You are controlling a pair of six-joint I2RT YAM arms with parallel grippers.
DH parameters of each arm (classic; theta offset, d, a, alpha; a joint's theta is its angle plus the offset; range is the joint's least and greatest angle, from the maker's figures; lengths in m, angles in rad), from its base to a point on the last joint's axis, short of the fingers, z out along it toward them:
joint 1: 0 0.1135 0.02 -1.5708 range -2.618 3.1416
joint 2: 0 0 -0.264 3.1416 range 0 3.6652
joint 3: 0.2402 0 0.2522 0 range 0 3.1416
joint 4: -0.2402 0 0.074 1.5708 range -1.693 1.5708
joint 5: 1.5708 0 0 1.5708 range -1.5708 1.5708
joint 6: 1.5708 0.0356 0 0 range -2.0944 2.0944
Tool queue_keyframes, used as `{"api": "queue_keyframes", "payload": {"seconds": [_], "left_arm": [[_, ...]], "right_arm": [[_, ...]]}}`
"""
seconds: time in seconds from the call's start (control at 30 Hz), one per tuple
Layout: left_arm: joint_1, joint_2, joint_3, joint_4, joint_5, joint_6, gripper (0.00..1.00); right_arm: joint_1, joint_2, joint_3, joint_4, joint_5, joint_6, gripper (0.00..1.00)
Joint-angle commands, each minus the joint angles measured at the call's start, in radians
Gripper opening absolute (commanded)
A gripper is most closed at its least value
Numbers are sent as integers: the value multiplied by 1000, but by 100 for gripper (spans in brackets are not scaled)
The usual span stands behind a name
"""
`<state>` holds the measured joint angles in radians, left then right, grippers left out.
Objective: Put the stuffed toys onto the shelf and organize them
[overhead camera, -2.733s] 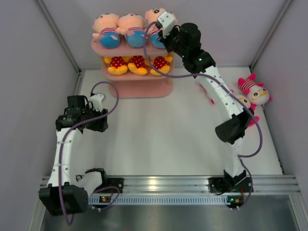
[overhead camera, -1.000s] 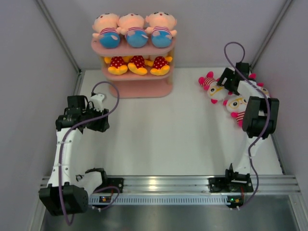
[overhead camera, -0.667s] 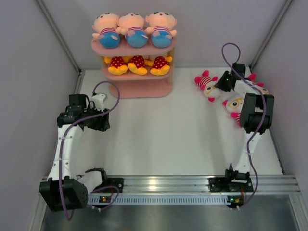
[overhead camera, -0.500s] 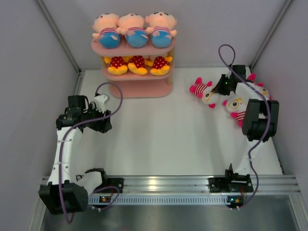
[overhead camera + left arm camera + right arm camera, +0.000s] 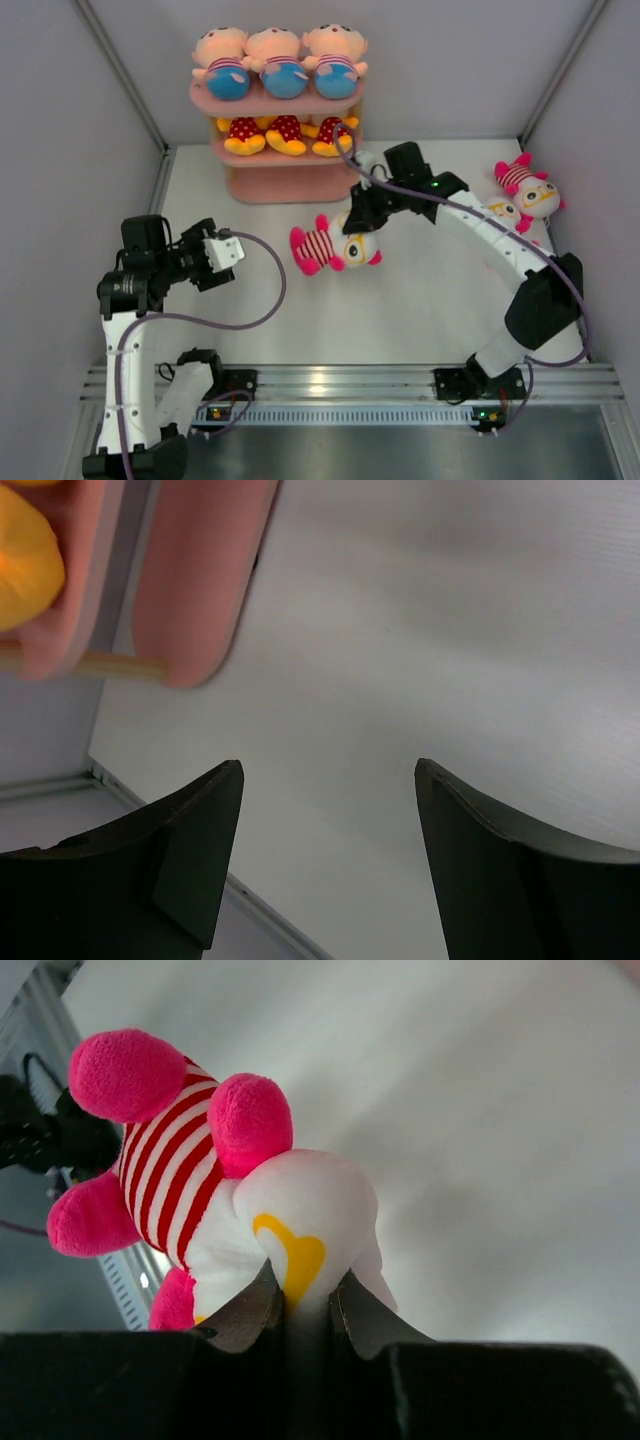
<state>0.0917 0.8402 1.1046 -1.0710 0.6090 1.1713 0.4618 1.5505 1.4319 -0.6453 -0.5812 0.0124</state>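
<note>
Striped toy (image 5: 335, 243): pink-striped body, white face, head pinched between the closed fingers of the right gripper (image 5: 362, 222); wrist view shows the jaws clamped on its head (image 5: 250, 1210). Located over mid-table (image 5: 300, 320), in front of the shelf (image 5: 290, 185), apart from it.
Shelf, top board: three dolls (image 5: 283, 62) in a row. Middle board: three dotted toys (image 5: 287, 135) in a row.
Two more striped toys (image 5: 530, 190): far right on the table, one partly hidden behind the right arm.
Left gripper (image 5: 222, 253): jaws spread, holding nothing, near left of the table; shelf edge (image 5: 190, 580) in its wrist view.
</note>
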Motion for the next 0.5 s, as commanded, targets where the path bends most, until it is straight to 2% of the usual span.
{"api": "queue_keyframes", "payload": {"seconds": [0.0,0.03,0.1,0.13,0.2,0.23,0.3,0.47], "left_arm": [[-13,-9,47,-17,218,124,75],[-20,-7,55,-17,231,105,75],[-30,-12,54,-65,229,137,75],[-41,-19,51,-102,224,231,75],[-49,-39,37,-191,222,322,76],[-64,-47,17,-287,213,426,76],[-79,-78,-6,-363,187,531,78],[-86,-89,-8,-377,204,585,80]], "right_arm": [[164,71,88,24,-89,9,4],[231,101,135,41,-89,-3,4],[282,146,173,59,-136,-37,4],[314,161,209,61,-155,-43,4],[331,186,240,61,-177,-49,4],[343,210,277,50,-172,-70,4],[354,252,326,-23,-134,-129,4],[400,310,432,-102,-108,-186,4]]}}
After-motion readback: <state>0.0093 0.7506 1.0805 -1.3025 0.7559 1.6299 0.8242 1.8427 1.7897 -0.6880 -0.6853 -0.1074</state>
